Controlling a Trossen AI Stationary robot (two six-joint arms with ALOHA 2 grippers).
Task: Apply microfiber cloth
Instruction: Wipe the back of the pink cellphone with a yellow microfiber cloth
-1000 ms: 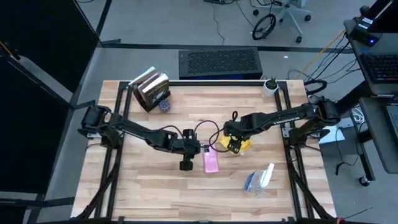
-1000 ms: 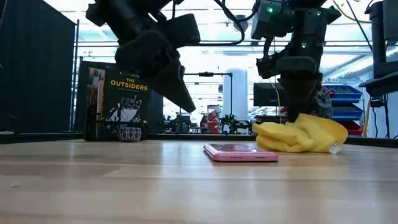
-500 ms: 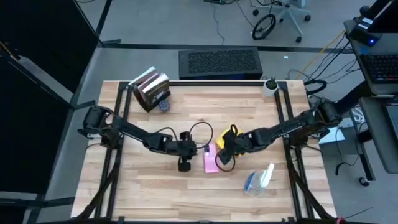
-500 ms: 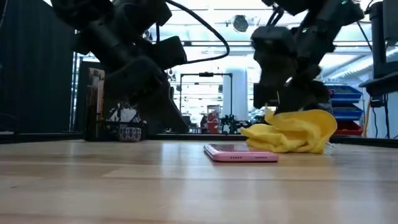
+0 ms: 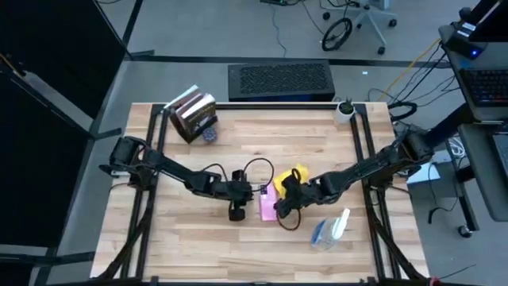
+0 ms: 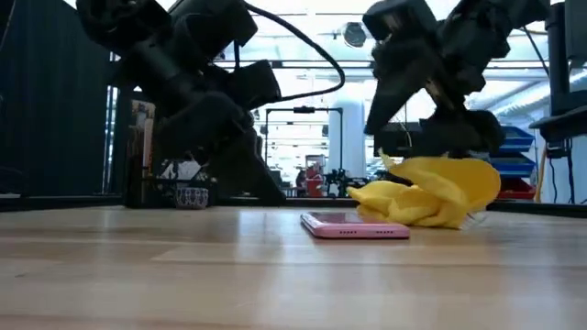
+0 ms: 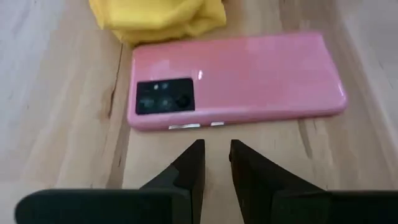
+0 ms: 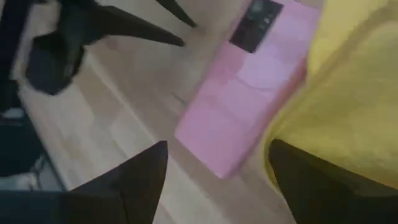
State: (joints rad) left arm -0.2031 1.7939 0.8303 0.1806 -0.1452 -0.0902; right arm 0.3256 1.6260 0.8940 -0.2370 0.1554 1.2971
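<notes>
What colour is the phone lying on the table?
Pink, with a black camera block; the phone shows best in the left wrist view.

A grey concrete floor (image 5: 198, 32) is surrounding the pale wooden slatted table (image 5: 238, 246), with a white wheeled office chair (image 5: 361, 17) standing beyond its far edge.

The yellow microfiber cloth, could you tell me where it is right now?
In the high view the microfiber cloth lies mid-table, against the pink phone on the right arm's side.

text: none legible | book (image 6: 180, 156) cover: lettering hidden behind the arm
</notes>
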